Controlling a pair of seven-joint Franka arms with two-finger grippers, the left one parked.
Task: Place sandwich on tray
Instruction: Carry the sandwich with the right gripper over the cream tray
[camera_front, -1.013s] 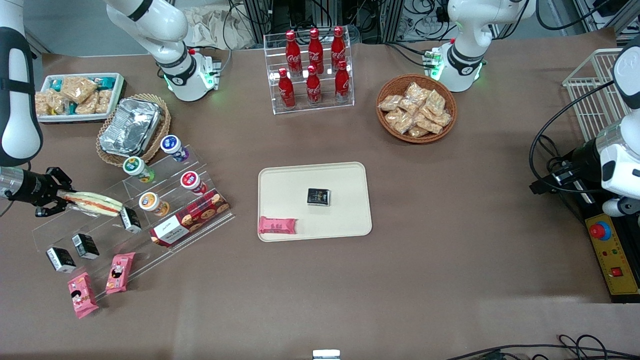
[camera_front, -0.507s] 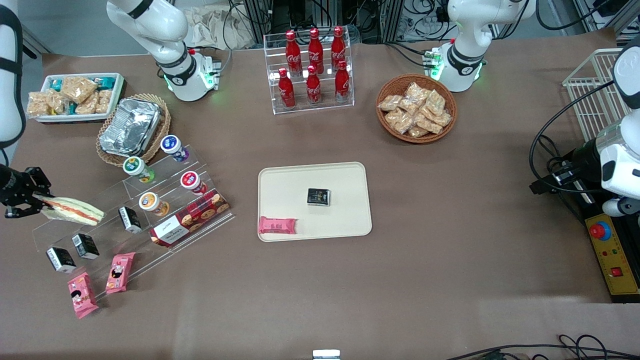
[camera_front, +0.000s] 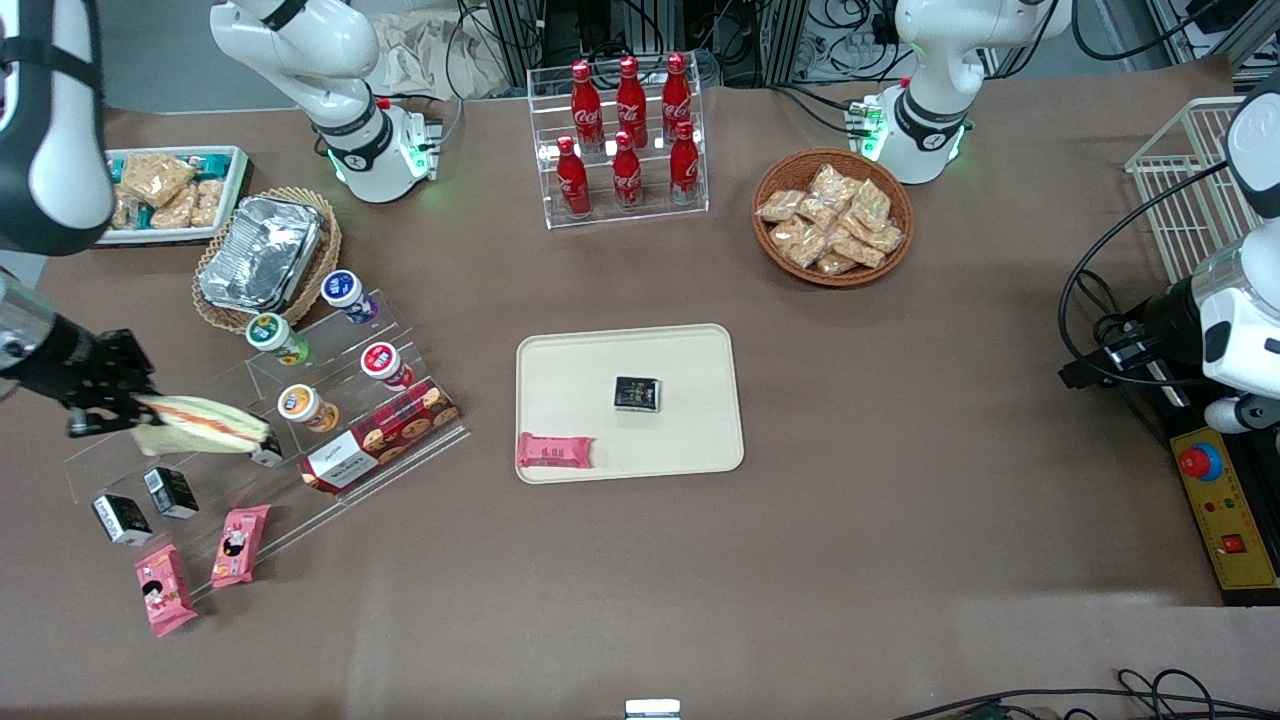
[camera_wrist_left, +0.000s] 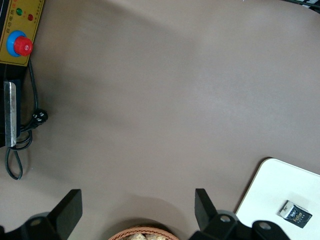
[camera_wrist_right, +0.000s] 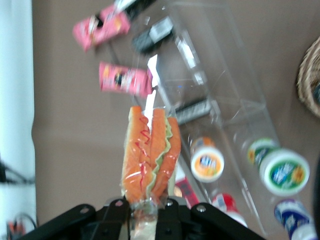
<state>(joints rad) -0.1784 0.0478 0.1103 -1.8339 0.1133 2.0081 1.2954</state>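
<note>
— Where's the sandwich (camera_front: 205, 424) just now?

— Up in the air, clamped at one end by the gripper (camera_front: 128, 408), above the clear stepped rack (camera_front: 265, 430) at the working arm's end of the tabletop (camera_front: 900, 520). The wrist camera shows the fingers (camera_wrist_right: 120, 212) pinching the wrap, with the orange and green filling pointing away from them.

— And the tray (camera_front: 560, 380)?

— Mid-table, well apart from the sandwich. Two things on it: one small black packet (camera_front: 637, 393) near the middle, and one pink bar (camera_front: 555, 451) lying at the rim nearer the front camera.

— What else can you count?

— Six red cola bottles (camera_front: 627, 130) in a clear stand. Four round tubs (camera_front: 300, 345) on the rack, plus one long red biscuit box (camera_front: 378, 437). Two pink packets (camera_front: 200, 565) at the rack's low edge, and two small black boxes (camera_front: 145, 505) just beside them; a third dark one peeks from under the sandwich. One foil container (camera_front: 260, 252) in a wicker basket, and one round basket of wrapped snacks (camera_front: 832, 216) toward the parked arm's end.
</note>
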